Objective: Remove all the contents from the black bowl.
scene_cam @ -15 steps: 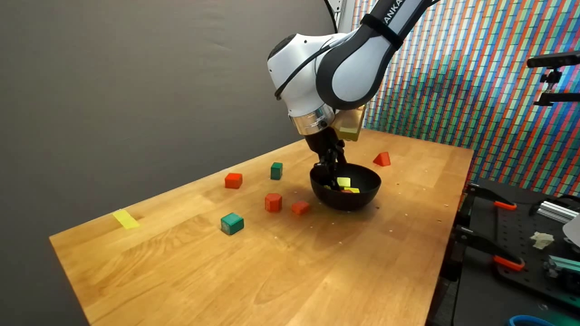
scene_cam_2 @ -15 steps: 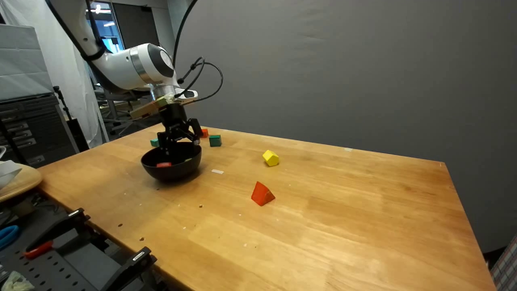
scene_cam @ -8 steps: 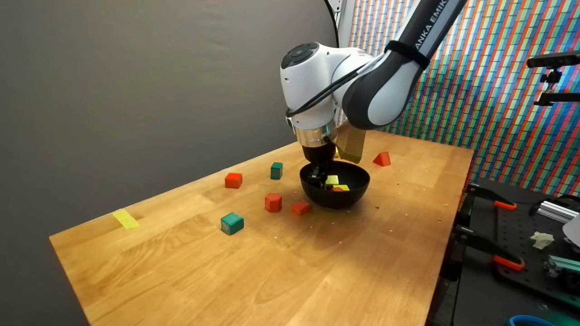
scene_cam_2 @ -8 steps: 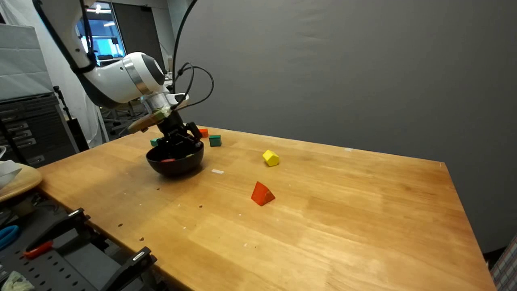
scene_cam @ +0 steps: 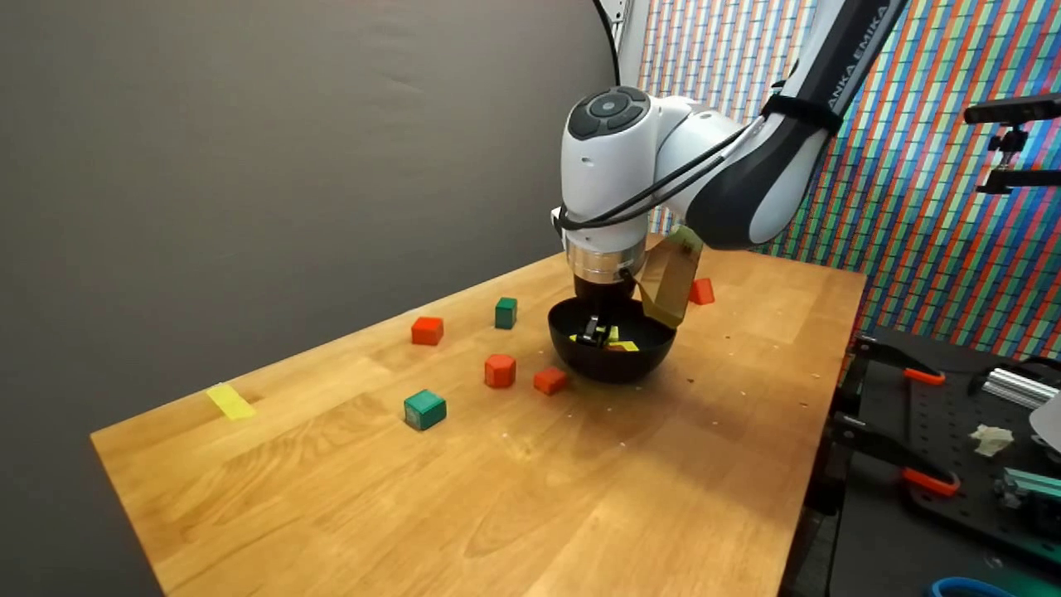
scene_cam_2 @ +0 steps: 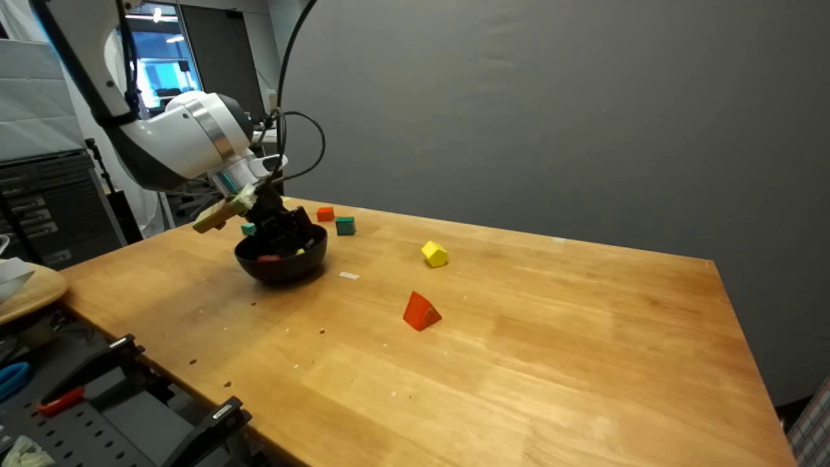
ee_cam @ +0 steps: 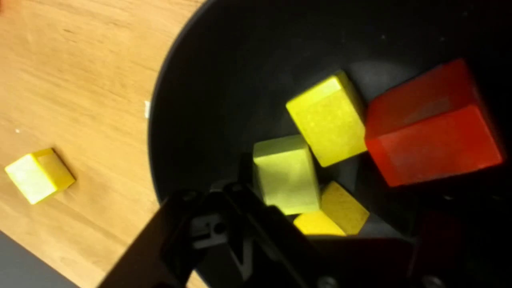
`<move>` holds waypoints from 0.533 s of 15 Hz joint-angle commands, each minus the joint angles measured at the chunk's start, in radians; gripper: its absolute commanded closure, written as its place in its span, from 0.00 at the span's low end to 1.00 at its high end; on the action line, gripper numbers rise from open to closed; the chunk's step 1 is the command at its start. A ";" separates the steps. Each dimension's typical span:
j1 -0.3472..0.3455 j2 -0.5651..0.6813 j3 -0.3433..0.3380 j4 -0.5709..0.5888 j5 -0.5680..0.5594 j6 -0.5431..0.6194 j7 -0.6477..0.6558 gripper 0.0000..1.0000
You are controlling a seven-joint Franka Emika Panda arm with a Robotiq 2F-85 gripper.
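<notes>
The black bowl (scene_cam: 612, 361) stands upright on the table in both exterior views (scene_cam_2: 279, 271). In the wrist view, it holds a pale yellow-green block (ee_cam: 286, 180), a bright yellow block (ee_cam: 328, 120), a darker yellow block (ee_cam: 345, 208) and a larger red block (ee_cam: 434, 124). My gripper (scene_cam_2: 284, 239) is down inside the bowl with its fingers spread apart. One finger shows at the lower left of the wrist view, close beside the yellow-green block. The opposite finger is lost in the dark at the lower right. No block is seen gripped.
Red blocks (scene_cam: 427, 331) (scene_cam: 500, 371) (scene_cam: 550, 381) and green blocks (scene_cam: 506, 313) (scene_cam: 425, 410) lie around the bowl. A red wedge block (scene_cam_2: 421, 312) and a yellow block (scene_cam_2: 434, 253) lie beyond it. Yellow tape (scene_cam: 230, 400) marks the table. Clamps (scene_cam: 899, 452) grip its edge.
My gripper has gone lower into the bowl and the arm has tilted and turned. The bowl has shifted slightly, leftward in an exterior view, mostly in the earlier half second.
</notes>
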 commanded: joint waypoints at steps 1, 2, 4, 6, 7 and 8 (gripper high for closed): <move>-0.006 -0.047 0.004 -0.058 -0.097 0.019 0.115 0.63; -0.013 -0.050 0.010 -0.059 -0.118 0.019 0.134 0.72; -0.024 -0.062 0.020 -0.063 -0.157 0.019 0.170 0.80; -0.039 -0.085 0.031 -0.074 -0.187 0.019 0.194 0.80; -0.047 -0.102 0.036 -0.084 -0.199 0.023 0.208 0.76; -0.055 -0.120 0.039 -0.094 -0.219 0.034 0.226 0.76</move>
